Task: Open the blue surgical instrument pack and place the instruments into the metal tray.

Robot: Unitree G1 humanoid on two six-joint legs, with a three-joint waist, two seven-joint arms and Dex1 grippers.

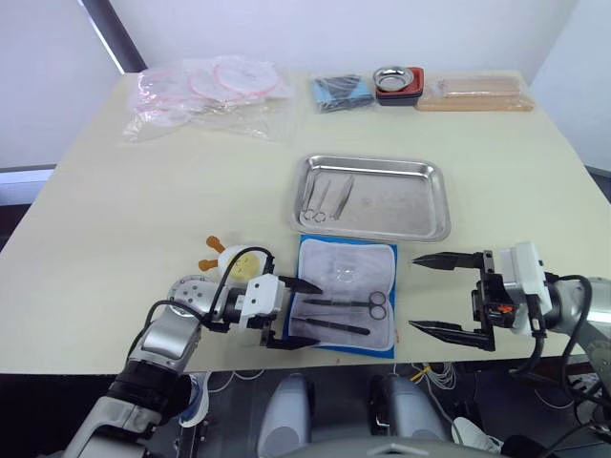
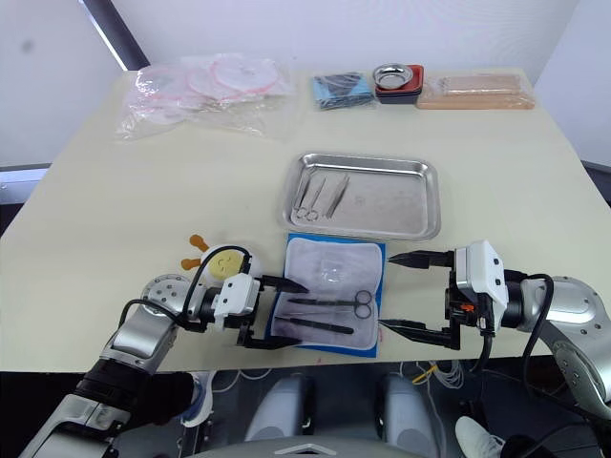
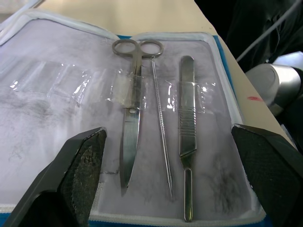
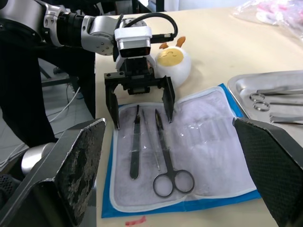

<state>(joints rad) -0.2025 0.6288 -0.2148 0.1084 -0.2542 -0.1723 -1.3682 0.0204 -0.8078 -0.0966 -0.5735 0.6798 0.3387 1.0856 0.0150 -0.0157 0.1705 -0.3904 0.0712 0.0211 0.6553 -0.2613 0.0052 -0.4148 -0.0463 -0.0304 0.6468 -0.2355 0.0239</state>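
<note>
I see left claw (image 1: 299, 313) released over opened pack (image 1: 346, 296); three instruments (image 1: 336, 315) inside. Right claw (image 1: 431, 295) released at pack's 3 o'clock.

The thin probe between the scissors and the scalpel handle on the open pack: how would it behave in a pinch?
The thin probe looks slim and polished, so probably slippery. It lies flat on soft lining, likely hard to get under.

plastic bags (image 1: 205, 95), steel bowl (image 1: 398, 80), yellow toy (image 1: 239, 261)

A pale wooden table (image 1: 115, 229) stands before white walls (image 1: 286, 29).
</note>
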